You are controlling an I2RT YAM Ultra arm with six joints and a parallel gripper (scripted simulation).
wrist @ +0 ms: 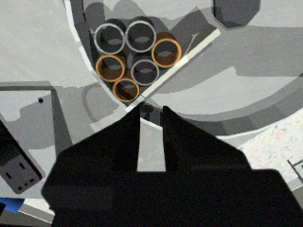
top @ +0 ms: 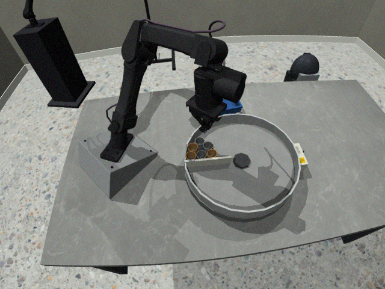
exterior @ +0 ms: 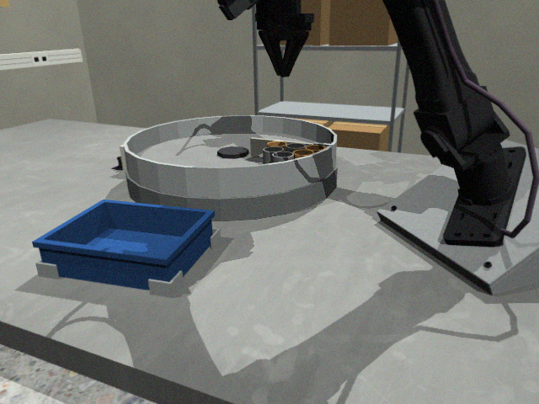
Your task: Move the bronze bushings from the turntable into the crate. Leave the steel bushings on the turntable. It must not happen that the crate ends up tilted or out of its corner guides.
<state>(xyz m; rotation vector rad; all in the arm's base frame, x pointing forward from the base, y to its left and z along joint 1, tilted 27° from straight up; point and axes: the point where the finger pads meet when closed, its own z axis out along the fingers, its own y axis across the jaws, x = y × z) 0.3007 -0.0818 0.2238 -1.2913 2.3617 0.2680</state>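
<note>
Three bronze bushings stand on the turntable [top: 243, 209] [exterior: 195, 183]. One bronze bushing [wrist: 180, 53] is by the pale divider; a second bronze bushing [wrist: 97, 68] is by the rim; a third bronze bushing [wrist: 126, 100] is in the corner between them. Three steel bushings stand among them: one steel bushing [wrist: 140, 22], one steel bushing [wrist: 95, 39] by the rim, and one steel bushing [wrist: 145, 83] between bronze ones. The blue crate [exterior: 109, 270] [top: 233, 108] is empty. My gripper [top: 204, 128] [exterior: 284, 75] [wrist: 151, 113] is shut, empty, well above the turntable's edge, fingertips slightly apart.
The pale divider [top: 211, 159] [wrist: 189, 57] runs from the rim towards the dark hub [top: 241, 160] [exterior: 232, 151]. The turntable's raised wall surrounds the bushings. Pale corner brackets [exterior: 165, 285] hold the crate beside the turntable. The arm's wedge base [top: 93, 166] stands on the other side.
</note>
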